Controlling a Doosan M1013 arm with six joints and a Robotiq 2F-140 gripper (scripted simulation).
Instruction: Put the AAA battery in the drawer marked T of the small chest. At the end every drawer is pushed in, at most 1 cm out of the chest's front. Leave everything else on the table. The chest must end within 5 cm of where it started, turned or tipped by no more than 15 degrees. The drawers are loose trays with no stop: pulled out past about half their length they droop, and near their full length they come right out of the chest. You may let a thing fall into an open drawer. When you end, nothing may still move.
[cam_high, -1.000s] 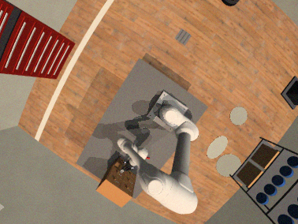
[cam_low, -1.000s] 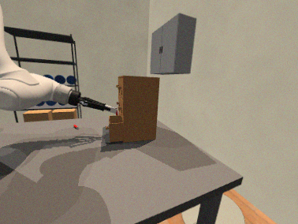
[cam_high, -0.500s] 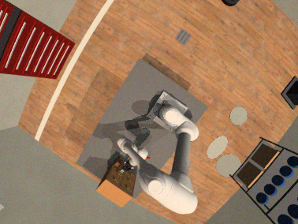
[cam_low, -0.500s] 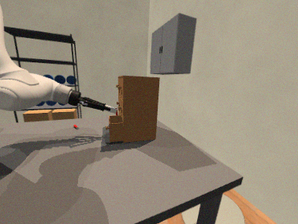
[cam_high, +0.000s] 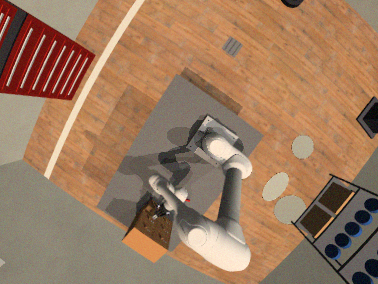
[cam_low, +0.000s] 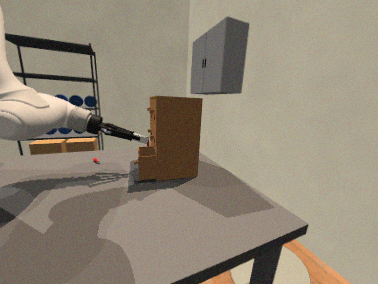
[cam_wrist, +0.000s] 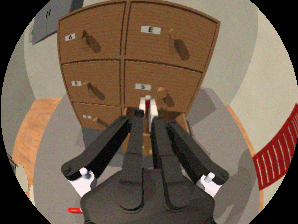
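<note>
The small wooden chest (cam_low: 172, 137) stands on the grey table, with its labelled drawers facing my wrist camera (cam_wrist: 133, 56). In the side view one lower drawer sticks out of its front. My gripper (cam_low: 142, 137) is right in front of the chest, just above this drawer. It is shut on a small red and white cylinder, the AAA battery (cam_wrist: 148, 104), held upright between the fingertips. From above, my arm covers the gripper (cam_high: 160, 210) and part of the chest (cam_high: 152, 230). Some drawer letters are too small to read.
A small red object (cam_low: 96, 160) lies on the table behind and to the left of the gripper; it also shows in the overhead view (cam_high: 187, 200). The chest stands near the table's edge. A shelf rack (cam_low: 55, 95) stands beyond the table.
</note>
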